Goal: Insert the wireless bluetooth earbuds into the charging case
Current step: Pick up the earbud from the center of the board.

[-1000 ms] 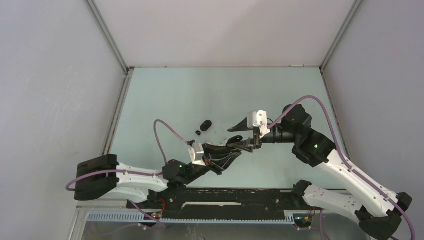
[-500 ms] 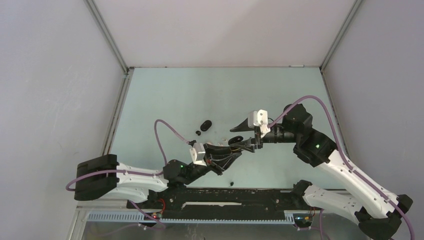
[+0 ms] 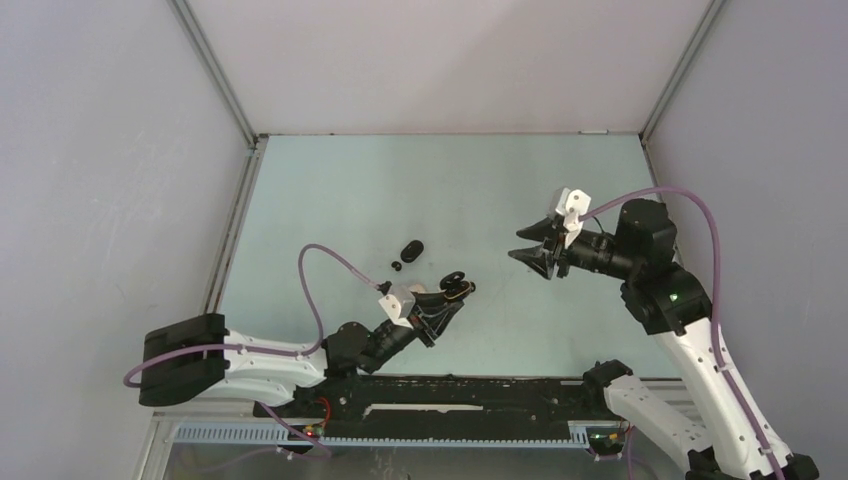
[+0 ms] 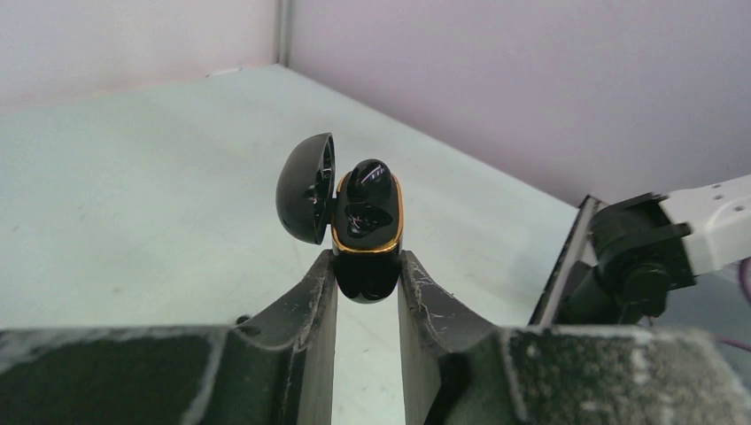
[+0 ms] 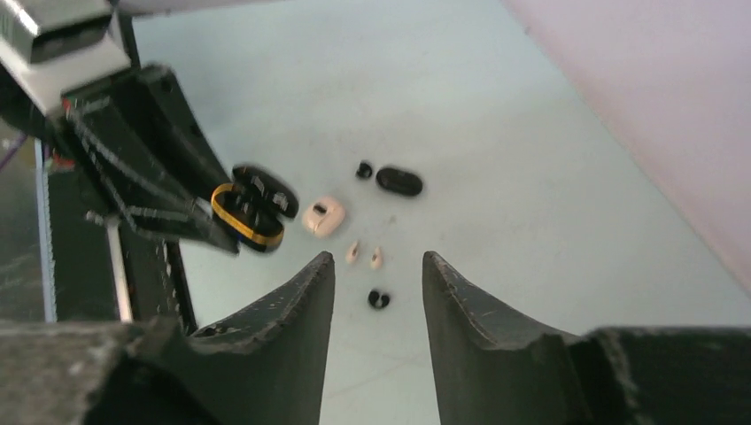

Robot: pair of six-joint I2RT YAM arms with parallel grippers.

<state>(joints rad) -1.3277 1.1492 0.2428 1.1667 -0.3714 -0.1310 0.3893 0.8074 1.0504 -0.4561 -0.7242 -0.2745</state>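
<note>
Gripping the black charging case (image 4: 366, 239) by its lower body, the left gripper (image 4: 366, 266) has its jaws drawn almost together, one finger pressed to each side of the case. It holds the case clear of the table (image 3: 350, 190), over the near half and a little left of the middle. The case has a gold rim, and its lid (image 4: 305, 188) is swung open to the left in the left wrist view. One black earbud (image 4: 367, 177) sits in the upper well and bulges above the rim; whether the lower well is filled I cannot tell. I can read no writing on the case.

The right gripper (image 3: 527, 247) hangs above the table nearer the right edge, well apart from the held case. Its jaws are partly spread with nothing between them.

On the table, in the right wrist view, two whitish earbuds (image 5: 352, 252) lie side by side. A loose black earbud (image 5: 379, 299) lies near them. A cream case (image 5: 323, 215) rests just beside the held case. Farther toward the left edge lies a closed black case (image 5: 398, 181), with a small black earbud (image 5: 363, 170) just beside it.
</note>
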